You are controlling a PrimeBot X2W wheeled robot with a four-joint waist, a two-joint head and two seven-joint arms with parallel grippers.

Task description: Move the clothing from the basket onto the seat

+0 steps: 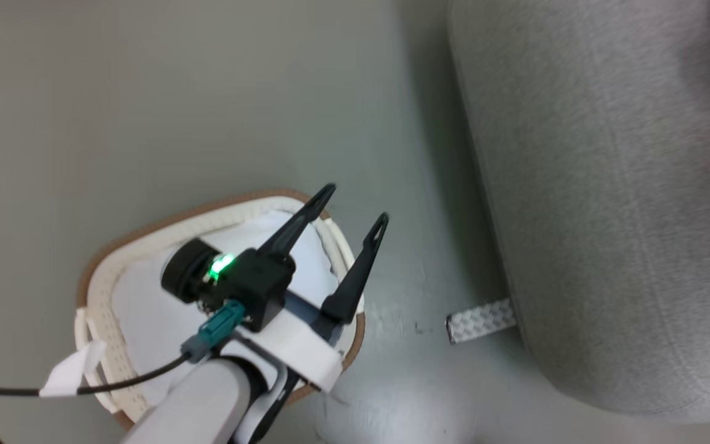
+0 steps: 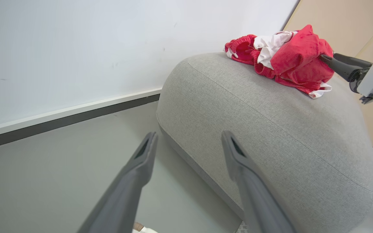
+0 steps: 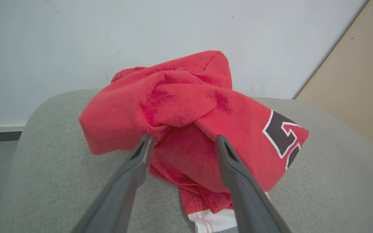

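The red clothing [image 3: 186,110], with white trim and a black numeral, lies heaped on top of the light-grey seat [image 3: 335,168]. My right gripper [image 3: 181,142] is open, its fingers standing either side of a fold of the red fabric. From the left wrist view the clothing [image 2: 290,55] sits on the seat [image 2: 270,129] with the right gripper [image 2: 329,60] against its right side. My left gripper [image 1: 355,203] is open and empty above the cream basket [image 1: 145,231], where white cloth [image 1: 145,302] lies. The seat [image 1: 607,185] stands to the right of the basket.
A strip of patterned tape [image 1: 478,322] lies on the floor at the seat's base. A black cable with a white tag [image 1: 74,370] runs off my left arm. A white wall with a dark baseboard [image 2: 60,121] stands behind the seat, beside a beige panel [image 2: 342,22].
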